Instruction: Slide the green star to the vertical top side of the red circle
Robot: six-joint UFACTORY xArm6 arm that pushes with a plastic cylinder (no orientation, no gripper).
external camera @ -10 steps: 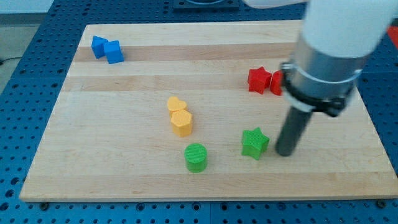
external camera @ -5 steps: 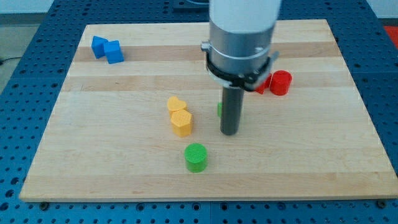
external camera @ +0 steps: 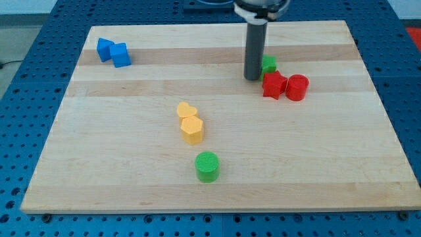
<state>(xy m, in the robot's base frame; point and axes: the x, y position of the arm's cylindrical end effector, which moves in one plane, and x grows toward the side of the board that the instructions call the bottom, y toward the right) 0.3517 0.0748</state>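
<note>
The green star (external camera: 269,64) lies near the view's top, partly hidden behind my rod, just above the red star (external camera: 273,85). The red circle (external camera: 297,87) stands to the right of the red star, touching it. My tip (external camera: 252,78) rests on the board at the green star's left, touching or almost touching it, and just left of the red star's upper corner. The green star sits up and to the left of the red circle.
Two blue blocks (external camera: 113,52) sit at the top left. Two yellow blocks (external camera: 190,122) stand in the middle, with a green circle (external camera: 207,166) below them. The wooden board (external camera: 368,151) lies on a blue perforated table.
The green star has gone from the lower right, past the middle, up to just above the red star. My rod moved up the view with it.
</note>
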